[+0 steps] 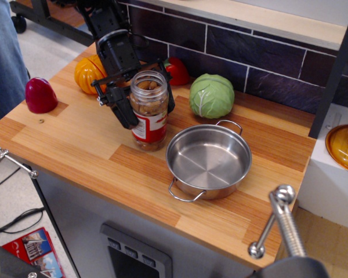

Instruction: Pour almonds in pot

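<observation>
The almonds (149, 88) show through a clear jar (151, 126) with a red and white label. The jar stands upright and open-topped, left of the pot. My gripper (149, 113) is shut on the jar, with one black finger (125, 110) on its left side and the other behind its right side. I cannot tell whether the jar's base touches the wooden counter (75, 145). The pot (209, 162) is a shallow shiny steel pan with two wire loop handles. It sits empty just right of the jar.
A green cabbage (211, 95) and a red pepper (177, 70) lie behind by the dark tiled wall. An orange pepper (86, 72) and a dark red object (40, 94) sit at left. An orange glass lid (345, 147) is at far right. A metal bar (281, 226) juts up at front right.
</observation>
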